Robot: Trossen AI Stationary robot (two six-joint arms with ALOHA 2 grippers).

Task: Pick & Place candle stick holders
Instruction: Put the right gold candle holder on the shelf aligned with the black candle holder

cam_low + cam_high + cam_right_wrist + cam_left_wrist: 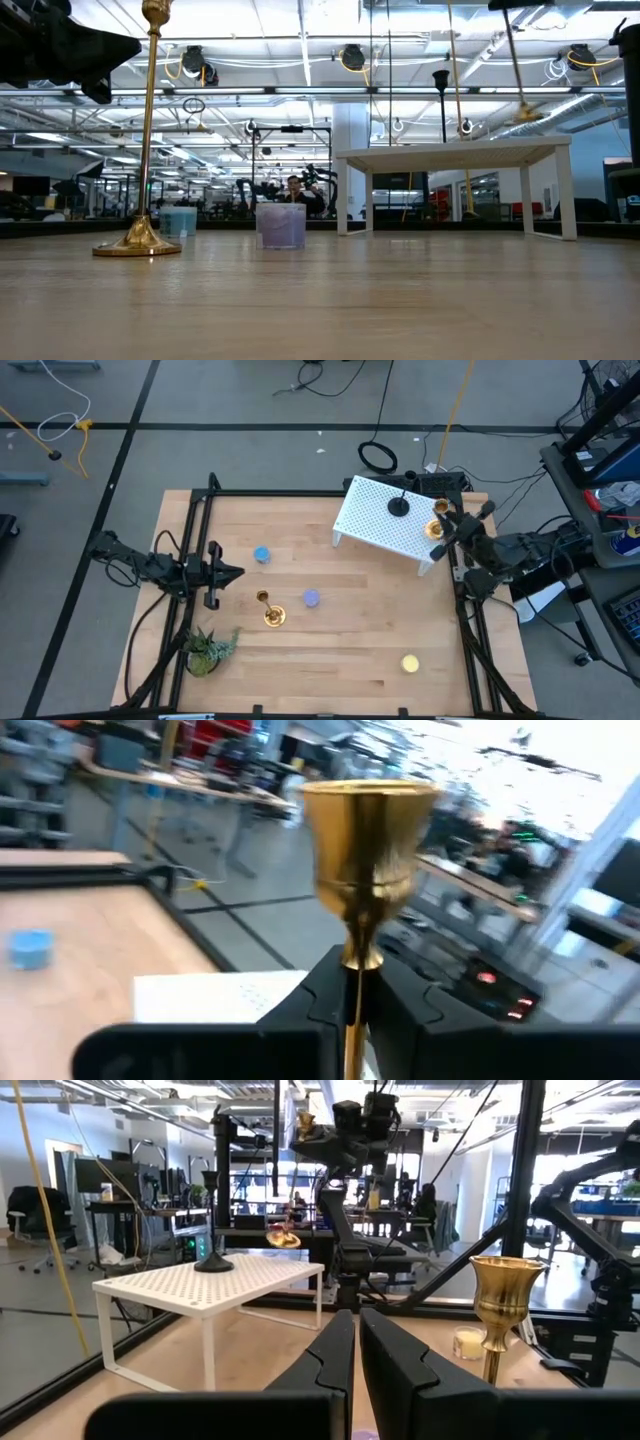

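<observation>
The right gripper [447, 525], seen from above, is clamped on a brass candle stick holder [437, 528] at the right end of the white perforated stand [385, 525], where the black holder [398, 507] already stands; the left gripper [232, 572] waits at the table's left, fingers together and empty, nearer than the right to the second brass holder [271, 614]. At table level, that second holder [146, 140] stands upright with the lilac holder [281, 226] and blue holder [178, 221] to its right, the yellow one out of sight. From the right wrist, the held holder's stem runs upright between the fingers [322, 998], so I'd guess setting it down on the stand comes next.
</observation>
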